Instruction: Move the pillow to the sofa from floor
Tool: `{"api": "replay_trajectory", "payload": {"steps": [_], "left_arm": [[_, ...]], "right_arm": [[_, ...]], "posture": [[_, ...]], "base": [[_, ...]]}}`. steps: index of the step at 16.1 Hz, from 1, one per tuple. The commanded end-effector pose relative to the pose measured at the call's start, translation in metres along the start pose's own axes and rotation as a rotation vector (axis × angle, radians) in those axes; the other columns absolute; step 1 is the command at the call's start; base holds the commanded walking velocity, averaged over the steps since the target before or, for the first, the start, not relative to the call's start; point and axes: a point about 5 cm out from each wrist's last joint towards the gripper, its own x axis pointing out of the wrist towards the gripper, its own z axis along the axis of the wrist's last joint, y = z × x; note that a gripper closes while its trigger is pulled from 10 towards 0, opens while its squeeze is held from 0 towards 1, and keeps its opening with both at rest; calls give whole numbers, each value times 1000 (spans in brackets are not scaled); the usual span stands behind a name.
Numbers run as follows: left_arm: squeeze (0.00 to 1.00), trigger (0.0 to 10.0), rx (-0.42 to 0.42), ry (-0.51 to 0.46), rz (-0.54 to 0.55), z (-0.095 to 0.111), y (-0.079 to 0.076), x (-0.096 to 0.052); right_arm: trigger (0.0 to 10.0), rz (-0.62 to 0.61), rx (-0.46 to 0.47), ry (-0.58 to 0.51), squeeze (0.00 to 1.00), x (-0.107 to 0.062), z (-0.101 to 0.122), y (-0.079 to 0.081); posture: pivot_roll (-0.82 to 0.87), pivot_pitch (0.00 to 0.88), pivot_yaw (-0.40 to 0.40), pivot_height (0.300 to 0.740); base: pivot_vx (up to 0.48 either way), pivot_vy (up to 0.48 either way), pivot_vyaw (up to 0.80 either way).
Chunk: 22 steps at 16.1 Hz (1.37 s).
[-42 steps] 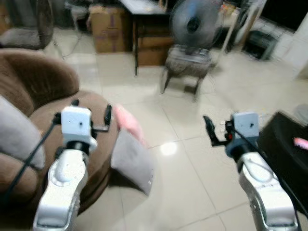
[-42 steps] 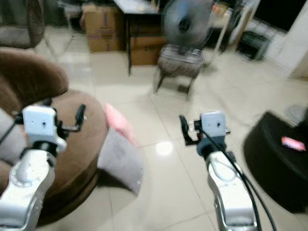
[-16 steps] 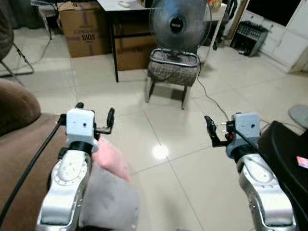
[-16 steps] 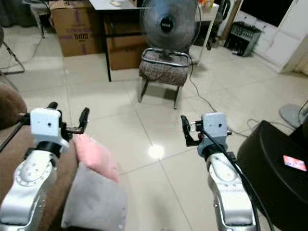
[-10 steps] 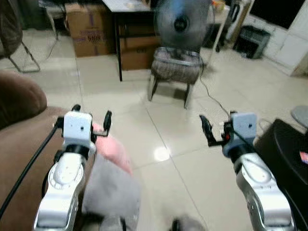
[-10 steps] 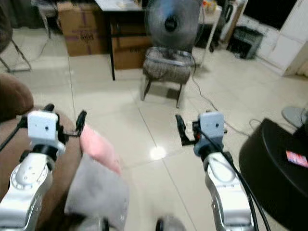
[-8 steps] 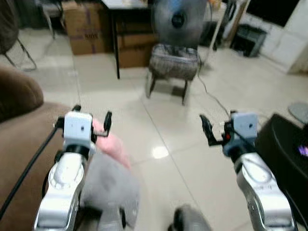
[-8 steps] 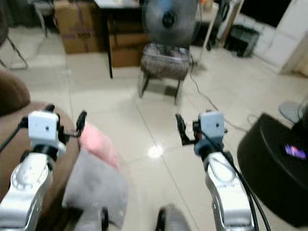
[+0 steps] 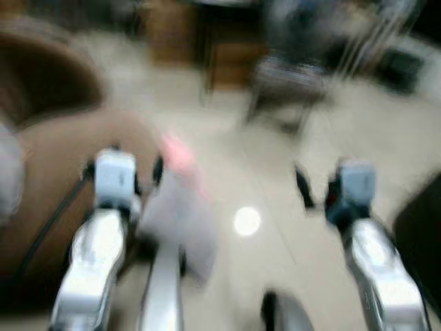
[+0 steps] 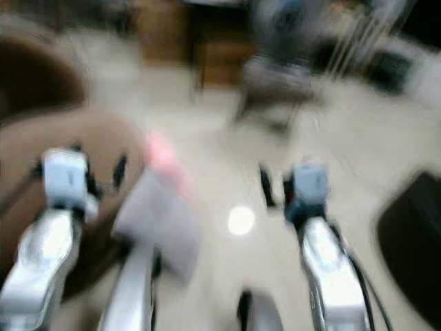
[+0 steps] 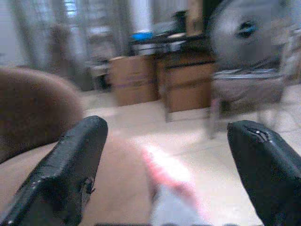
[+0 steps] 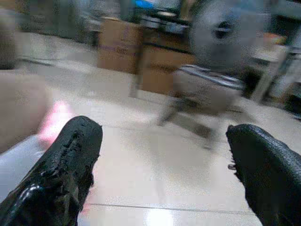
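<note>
The eye views are blurred by motion. A grey pillow (image 9: 180, 222) leans on the floor against the brown sofa (image 9: 52, 162), with a pink pillow (image 9: 177, 154) just behind it. My left gripper (image 9: 122, 167) is raised over the sofa's edge, left of both pillows, open and empty. My right gripper (image 9: 318, 187) hovers over the bare tiles to the right, open and empty too. In the left wrist view the pink pillow (image 11: 165, 170) and grey pillow (image 11: 175, 211) lie ahead between the wide-spread fingers (image 11: 66, 169). The right wrist view catches the pink pillow (image 12: 55, 121) beside one finger (image 12: 63, 172).
A fan on a stool (image 9: 293, 72) stands ahead with a desk and cardboard boxes (image 11: 136, 80) behind it. A black object (image 9: 422, 227) sits at the right. Shiny tiled floor (image 9: 275, 179) lies between sofa and stool. My silver legs (image 9: 162, 293) show at the bottom.
The whole picture has swung and blurred, so the camera moved; the sofa now takes up more of the left. Pillows remain on the floor and both grippers stay open.
</note>
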Motion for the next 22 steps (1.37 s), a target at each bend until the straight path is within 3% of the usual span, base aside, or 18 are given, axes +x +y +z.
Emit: {"api": "replay_trajectory", "payload": {"steps": [1, 5, 7, 18, 22], "left_arm": [[898, 10000, 9, 14, -15, -2, -2, 3], [910, 10000, -16, 8, -15, -1, 0, 3], [914, 10000, -18, 6, -21, -1, -1, 2], [910, 10000, -1, 13, -15, -2, 1, 2], [890, 10000, -3, 66, -19, -12, -1, 1]], "right_arm": [[10000, 0, 8, 15, 0, -3, -4, 0], [10000, 3, -1, 18, 0, -3, -4, -1], [10000, -1, 0, 26, 0, -3, -5, -2], [10000, 16, -29, 26, 0, -1, -6, -4], [10000, 45, -17, 46, 0, -1, -8, -2]], "posture": [[52, 0, -65, 570], [49, 0, -64, 570], [50, 0, -65, 570], [51, 0, -64, 570], [50, 0, -64, 570]], "base": [[0, 0, 0], [152, 0, 0], [366, 0, -772], [373, 0, 0], [147, 0, 0]]}}
